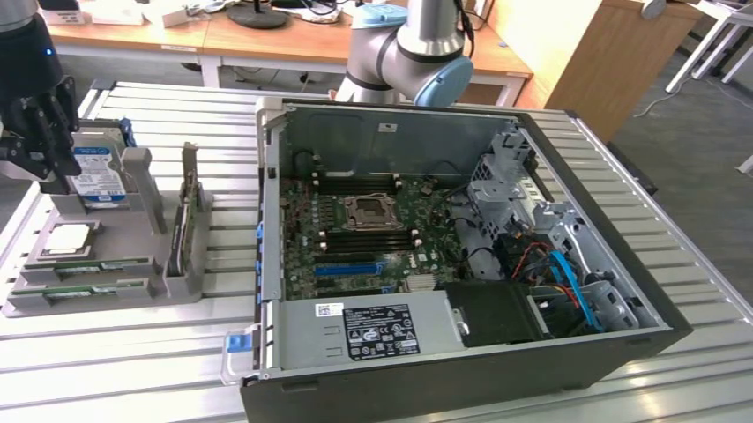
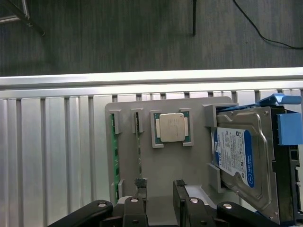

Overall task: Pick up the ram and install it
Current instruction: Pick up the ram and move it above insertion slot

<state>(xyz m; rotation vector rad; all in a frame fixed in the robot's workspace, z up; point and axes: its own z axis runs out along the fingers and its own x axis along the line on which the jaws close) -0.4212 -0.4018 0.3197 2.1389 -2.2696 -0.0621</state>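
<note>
Square the wide-spread tool [image 2: 158, 208] along the ram [image 2: 138, 151] slotted edge-up in the grey tray [image 2: 184, 165] at 9 o'clock of the computer case [image 1: 471, 379], avoiding the CPU [image 2: 171, 127] beside it

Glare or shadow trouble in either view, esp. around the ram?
Wrist view: bright glare band along the table edge; CPU lid shiny; ram evenly lit, no glare. Exterior view: computer case interior shaded, the table glints beside it.
</note>
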